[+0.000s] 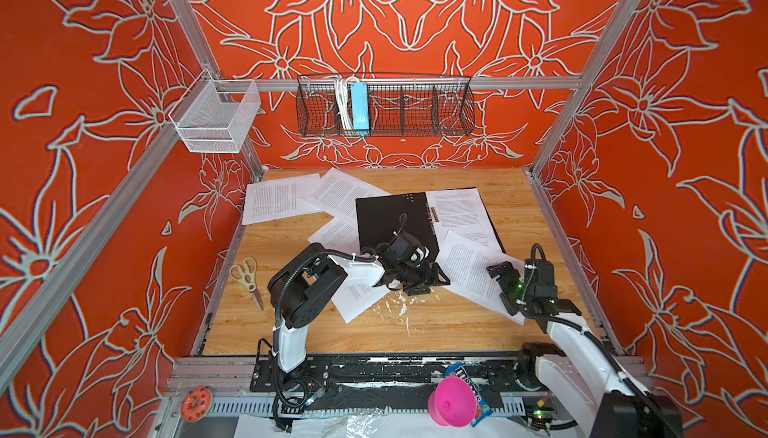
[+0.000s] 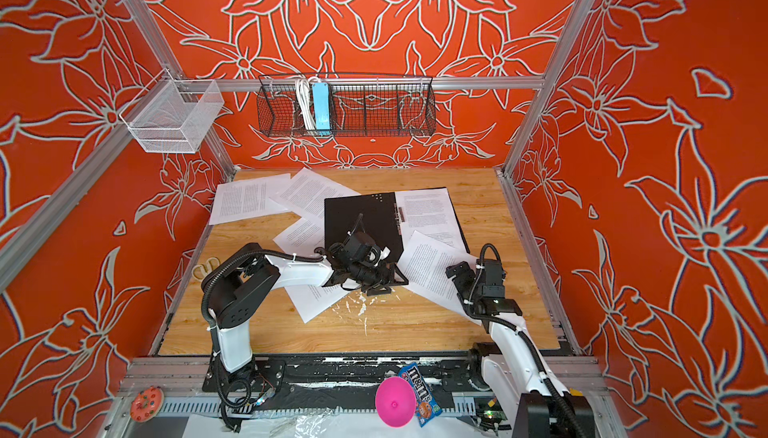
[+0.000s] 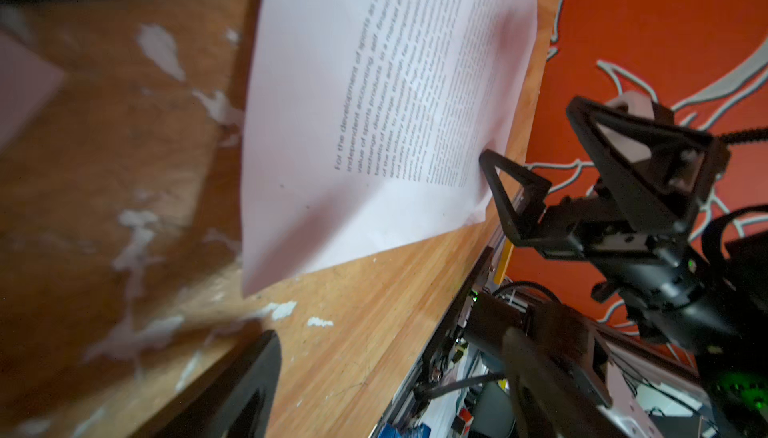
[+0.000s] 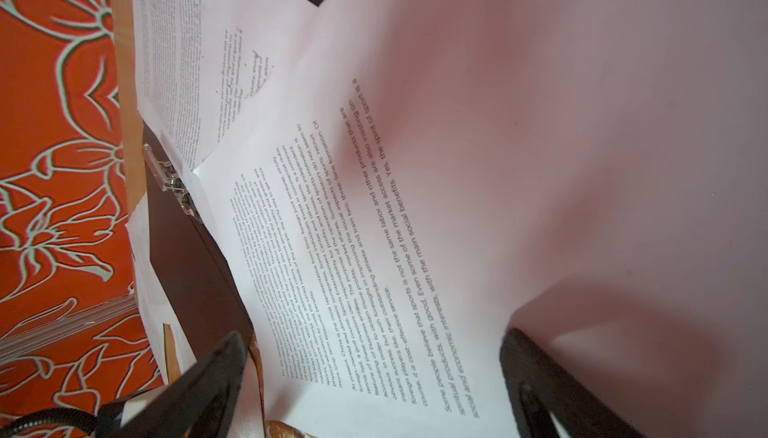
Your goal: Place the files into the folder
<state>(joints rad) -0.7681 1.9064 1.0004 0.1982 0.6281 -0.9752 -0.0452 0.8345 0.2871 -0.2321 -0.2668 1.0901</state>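
Files (image 1: pixel 469 270), loose white paper sheets of small black print, sit in neither of your grippers. Your right gripper (image 4: pixel 374 338) has its black jaws spread wide and empty, low above one of them at the table's right side. Your left gripper (image 1: pixel 428 284) shows parted jaws too, with bare wood between them in the left wrist view, at the middle of the near edge of the thin folder (image 1: pixel 386 224); whether they touch it, you cannot tell. That folder lies open, black inside up, its metal spine clip (image 1: pixel 432 216) down the middle, with one sheet on its right half and another overlapping that half's near edge. More sheets spread to its left and behind on the light wooden table (image 1: pixel 415 334), with cream-handled steel scissors (image 1: pixel 247 276) near the left edge.
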